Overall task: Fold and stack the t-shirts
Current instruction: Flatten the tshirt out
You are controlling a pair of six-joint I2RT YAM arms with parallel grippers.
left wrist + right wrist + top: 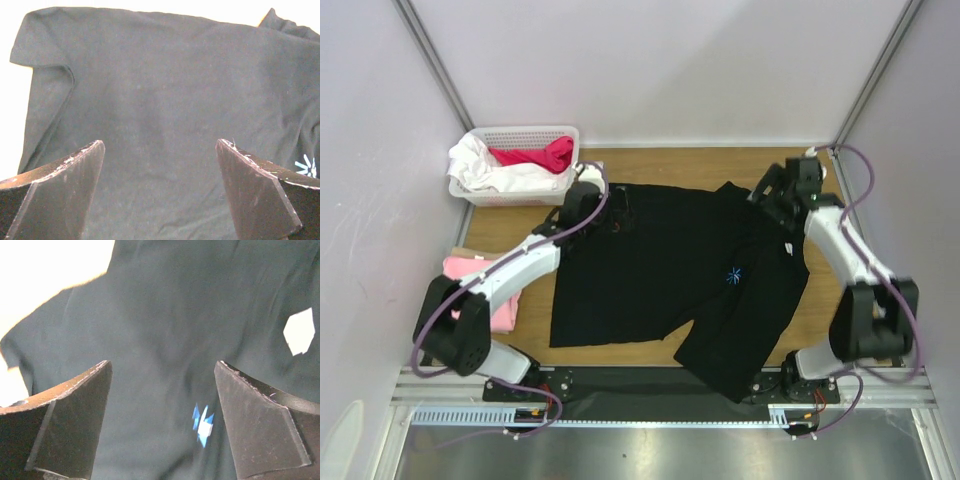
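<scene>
The black t-shirt lies spread across the wooden table, its pale-blue starburst mark toward the right and one part hanging over the near edge. It fills the left wrist view and the right wrist view, where the mark shows too. My left gripper hovers over the shirt's far left corner, open, with nothing between its fingers. Over the far right corner hangs my right gripper, also open and empty. A folded pink t-shirt rests at the left edge, partly under the left arm.
A white basket holding white and magenta cloth stands at the back left corner. A small white tag lies on the black shirt near the right arm. White walls close in the table on three sides.
</scene>
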